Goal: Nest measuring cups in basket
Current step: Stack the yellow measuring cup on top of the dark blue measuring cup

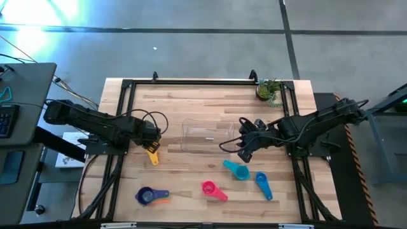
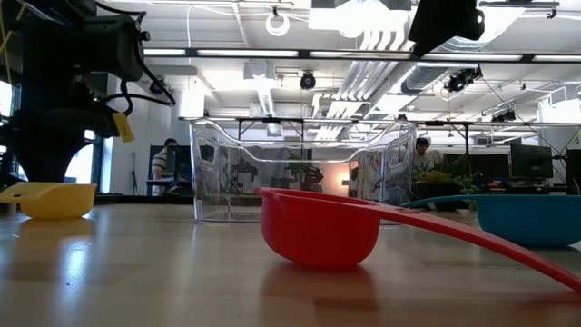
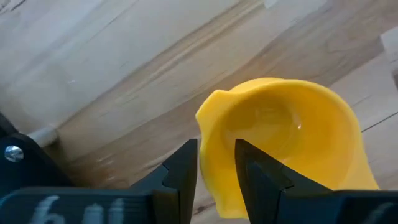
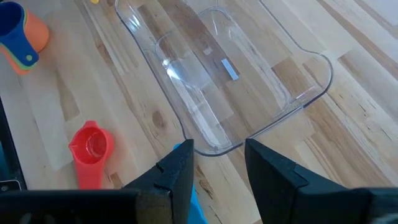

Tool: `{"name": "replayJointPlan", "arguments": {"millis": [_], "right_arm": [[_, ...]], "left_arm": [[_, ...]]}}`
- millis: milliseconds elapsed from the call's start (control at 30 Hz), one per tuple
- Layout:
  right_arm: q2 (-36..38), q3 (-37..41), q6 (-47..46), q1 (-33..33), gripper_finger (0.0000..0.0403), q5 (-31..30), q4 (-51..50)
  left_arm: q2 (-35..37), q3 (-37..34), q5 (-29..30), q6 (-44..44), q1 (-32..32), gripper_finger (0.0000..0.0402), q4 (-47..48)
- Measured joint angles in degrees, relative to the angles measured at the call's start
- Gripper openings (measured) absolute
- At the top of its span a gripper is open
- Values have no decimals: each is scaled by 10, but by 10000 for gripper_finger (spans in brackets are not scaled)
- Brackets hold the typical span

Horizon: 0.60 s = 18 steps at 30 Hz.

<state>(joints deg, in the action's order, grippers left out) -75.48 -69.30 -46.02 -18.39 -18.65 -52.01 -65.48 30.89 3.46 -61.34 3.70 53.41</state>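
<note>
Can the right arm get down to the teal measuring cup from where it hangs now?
Probably yes. The right tool hangs open just beside the teal measuring cup, with only bare table between them; the clear basket lies off to the other side.

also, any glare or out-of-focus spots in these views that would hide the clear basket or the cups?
High view: bright glare patch on the floor at top left, off the table; the basket reads only as faint outlines. Low view: bright ceiling lights behind, the near coral cup soft, the basket's walls showing the room through them. Left wrist view: the yellow cup sits right of centre, slightly blurred. Right wrist view: specular streaks on the basket's rim.
</note>
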Motion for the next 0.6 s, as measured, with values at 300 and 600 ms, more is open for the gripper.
{"name": "replayJointPlan", "arguments": {"millis": [300, 600], "right_arm": [[0, 0, -5, 0, 135, 0, 0], [0, 0, -21, 0, 135, 2, 0]], "left_arm": [[0, 0, 0, 1, 0, 15, -9], [0, 1, -2, 0, 0, 12, -14]]}}
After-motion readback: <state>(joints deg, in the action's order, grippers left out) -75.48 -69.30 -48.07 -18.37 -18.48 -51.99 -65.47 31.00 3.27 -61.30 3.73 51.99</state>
